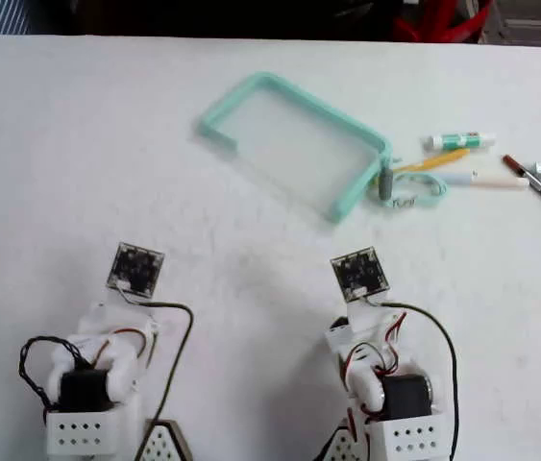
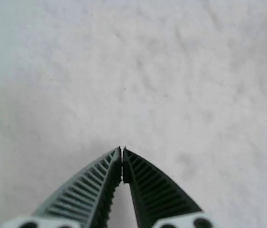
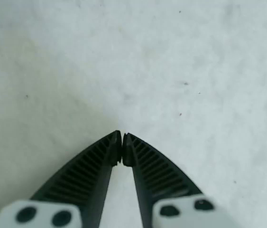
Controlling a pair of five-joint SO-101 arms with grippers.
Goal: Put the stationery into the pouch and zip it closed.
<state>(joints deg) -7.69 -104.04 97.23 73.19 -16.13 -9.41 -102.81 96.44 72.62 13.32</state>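
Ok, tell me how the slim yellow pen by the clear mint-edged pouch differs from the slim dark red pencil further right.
Place: the yellow pen lies right by one end of the clear mint-edged pouch; the dark red pencil lies well apart from it. Slant, in the high view: the yellow pen rises toward the right, the dark red pencil drops toward the right. Both lie flat on the white table, outside the pouch.

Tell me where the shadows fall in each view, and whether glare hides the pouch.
High view: the table is evenly lit, the pouch casts barely any shadow, and no glare hides it. Left wrist view: a soft shadow lies on the table beside the shut left gripper. Right wrist view: a darker shadow spreads beside the shut right gripper.
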